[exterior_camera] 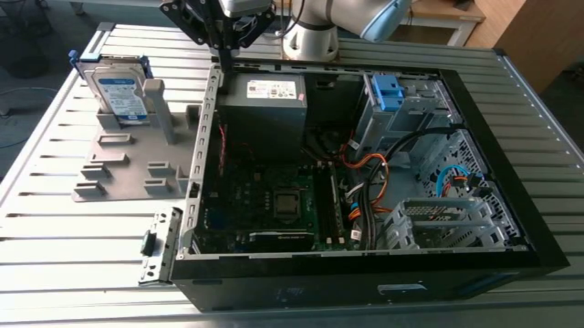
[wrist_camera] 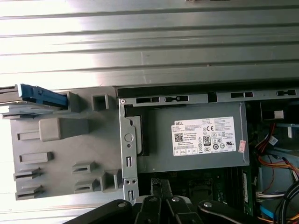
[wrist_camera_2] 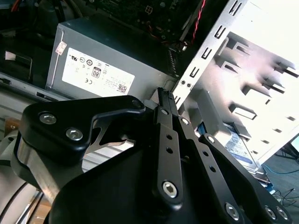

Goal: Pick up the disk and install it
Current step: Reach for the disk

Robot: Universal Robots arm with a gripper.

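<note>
While the disk (exterior_camera: 123,96) stands on edge in a slot at the far end of a grey holder plate (exterior_camera: 128,164), the claw (exterior_camera: 219,46) hangs above the rear edge of an open computer case (exterior_camera: 548,239), well apart from the disk. In the exterior view the holder plate lies on a slatted metal table (exterior_camera: 82,232), just beside the case on the exterior view's left. The disk's blue-and-white label faces forward, and a blue bracket frames it.

The claw is empty, its black fingers drawn together to a narrow tip, as the second wrist view also shows (wrist_camera_2: 161,93). Directly under it sits the grey power supply (exterior_camera: 264,113) with its white label, inside the case at the back corner.

In the first wrist view the disk (wrist_camera: 39,96) appears edge-on as a blue strip at the plate's end. Farther inside the case are a silver drive cage (exterior_camera: 401,116) with a blue latch (exterior_camera: 388,89), a dark motherboard (exterior_camera: 273,198), and orange and black cables (exterior_camera: 370,178).
</note>
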